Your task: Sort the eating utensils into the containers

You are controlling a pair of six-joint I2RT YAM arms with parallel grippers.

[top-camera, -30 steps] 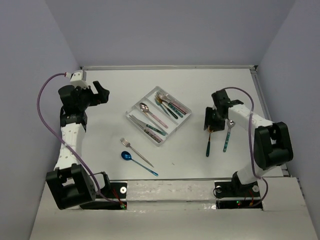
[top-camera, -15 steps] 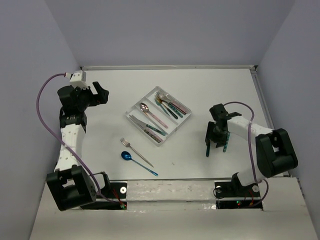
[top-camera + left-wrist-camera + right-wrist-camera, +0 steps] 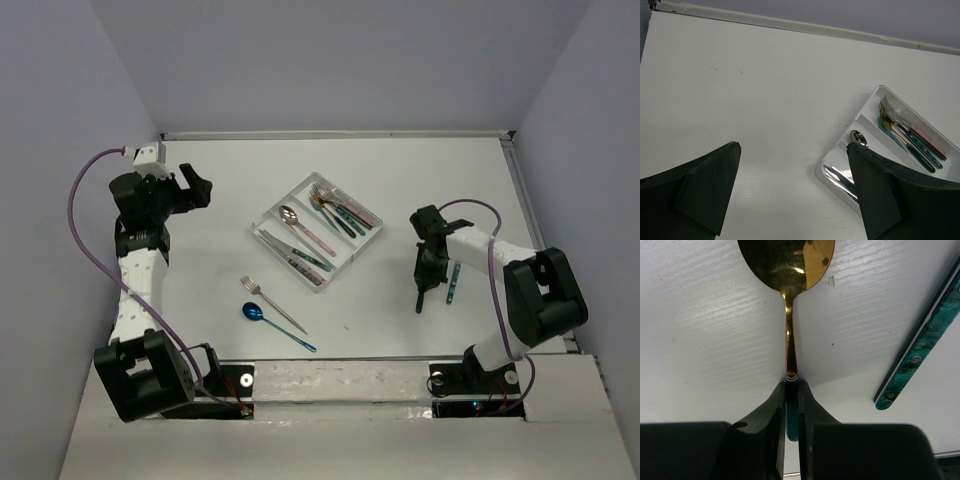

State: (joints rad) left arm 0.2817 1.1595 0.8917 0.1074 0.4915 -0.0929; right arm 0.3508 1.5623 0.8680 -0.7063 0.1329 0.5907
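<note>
Up top, the white tray (image 3: 318, 229) sits in the middle of the surface (image 3: 420, 170), with forks, a spoon and knives in its rows. A silver fork (image 3: 272, 303) and a blue spoon (image 3: 277, 326) lie close together toward the near edge. The right tool (image 3: 427, 272) is down toward the right edge on a gold spoon (image 3: 417, 298). A teal-handled piece (image 3: 453, 283) lies just beside it. The left tool (image 3: 197, 187) is up by the left edge.

From the left wrist, its fingers (image 3: 700, 185) are spread wide.

From the right wrist, the tool is squeezed tight on the gold spoon's teal handle.
</note>
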